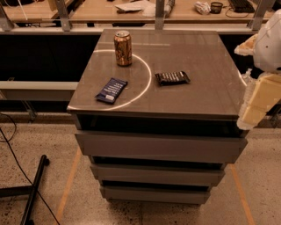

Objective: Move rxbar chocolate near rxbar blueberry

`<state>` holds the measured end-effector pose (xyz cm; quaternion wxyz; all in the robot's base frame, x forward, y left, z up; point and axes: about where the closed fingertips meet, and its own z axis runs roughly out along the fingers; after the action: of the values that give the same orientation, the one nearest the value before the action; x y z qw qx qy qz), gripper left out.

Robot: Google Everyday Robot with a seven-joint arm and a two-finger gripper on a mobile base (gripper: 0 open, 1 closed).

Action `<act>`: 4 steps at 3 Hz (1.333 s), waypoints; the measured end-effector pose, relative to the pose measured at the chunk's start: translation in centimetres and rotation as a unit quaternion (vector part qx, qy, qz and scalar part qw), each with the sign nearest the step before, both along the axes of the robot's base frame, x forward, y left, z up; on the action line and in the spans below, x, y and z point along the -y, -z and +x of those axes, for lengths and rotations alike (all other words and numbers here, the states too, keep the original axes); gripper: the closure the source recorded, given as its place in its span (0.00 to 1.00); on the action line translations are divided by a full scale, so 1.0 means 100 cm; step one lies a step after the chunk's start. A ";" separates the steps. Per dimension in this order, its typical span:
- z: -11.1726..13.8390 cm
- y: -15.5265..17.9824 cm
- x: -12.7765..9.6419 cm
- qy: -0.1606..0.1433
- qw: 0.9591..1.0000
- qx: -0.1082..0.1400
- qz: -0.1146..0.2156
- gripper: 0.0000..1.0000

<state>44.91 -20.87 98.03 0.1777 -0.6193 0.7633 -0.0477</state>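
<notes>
The rxbar chocolate, a flat black-wrapped bar, lies near the middle of the grey cabinet top. The rxbar blueberry, a navy-blue bar with white text, lies at the front left of the top, about a bar's length to the left of the chocolate bar. My gripper hangs at the right edge of the view, beside the cabinet's front right corner, well to the right of both bars and holding nothing.
A copper-coloured drink can stands upright at the back left of the top. The cabinet has stacked drawers below. A wooden bench with clutter runs behind. A black pole and cable lie on the floor at left.
</notes>
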 end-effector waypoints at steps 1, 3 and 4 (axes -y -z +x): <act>0.030 -0.005 -0.016 -0.032 0.999 0.027 -0.002 0.00; 0.117 -0.015 -0.056 -0.093 0.994 0.052 0.002 0.00; 0.170 -0.008 -0.072 -0.099 0.994 0.039 0.018 0.00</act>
<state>61.90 -13.71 98.81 0.2223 -0.6861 0.6915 -0.0405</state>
